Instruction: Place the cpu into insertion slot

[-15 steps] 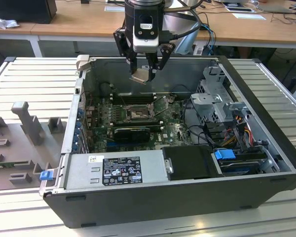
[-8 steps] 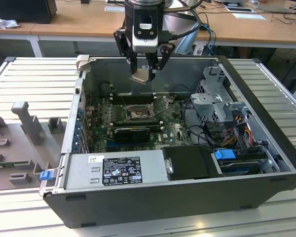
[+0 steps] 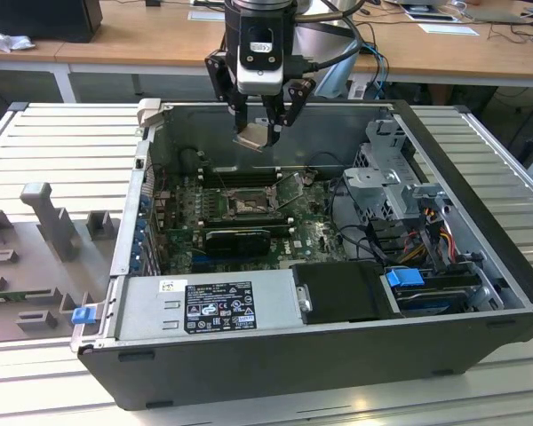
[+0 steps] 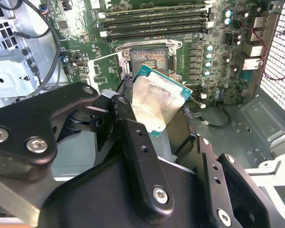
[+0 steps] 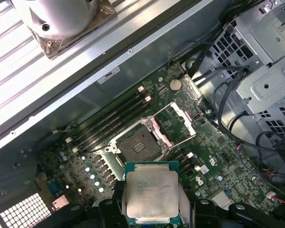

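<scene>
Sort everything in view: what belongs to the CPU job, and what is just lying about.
Job: gripper, shut on the cpu above the case; insertion slot, frame lifted open.
Lying about: memory slots; power supply; drive cage; grey moulded tray outside the case.

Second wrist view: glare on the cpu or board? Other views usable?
Second wrist view: yes, the cpu lid carries a bright sheen but the motherboard stays green and readable. First wrist view: cpu evenly lit, insertion slot readable. Exterior view: case interior dim, no strong glare.
</scene>
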Tool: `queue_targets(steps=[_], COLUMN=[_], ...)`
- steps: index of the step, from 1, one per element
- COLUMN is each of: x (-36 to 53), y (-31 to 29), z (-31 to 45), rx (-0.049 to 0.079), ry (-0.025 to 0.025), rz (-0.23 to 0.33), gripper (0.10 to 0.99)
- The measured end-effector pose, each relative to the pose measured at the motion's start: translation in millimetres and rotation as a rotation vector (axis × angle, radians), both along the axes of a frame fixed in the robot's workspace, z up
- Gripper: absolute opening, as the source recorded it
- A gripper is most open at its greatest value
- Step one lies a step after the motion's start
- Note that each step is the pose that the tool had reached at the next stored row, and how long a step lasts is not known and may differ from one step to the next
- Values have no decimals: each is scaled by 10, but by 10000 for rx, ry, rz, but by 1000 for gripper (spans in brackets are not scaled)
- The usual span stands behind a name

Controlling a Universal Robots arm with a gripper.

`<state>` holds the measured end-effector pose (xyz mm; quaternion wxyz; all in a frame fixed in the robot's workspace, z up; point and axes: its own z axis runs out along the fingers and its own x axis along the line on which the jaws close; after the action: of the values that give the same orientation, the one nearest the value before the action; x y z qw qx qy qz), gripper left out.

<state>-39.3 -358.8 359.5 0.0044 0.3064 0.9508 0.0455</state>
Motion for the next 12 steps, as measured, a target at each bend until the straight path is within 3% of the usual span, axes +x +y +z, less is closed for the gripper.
queue_targets(steps=[12], x=[0], y=[0], z=[-1], rx=[0], ry=[0], rz=[-188], gripper=[529])
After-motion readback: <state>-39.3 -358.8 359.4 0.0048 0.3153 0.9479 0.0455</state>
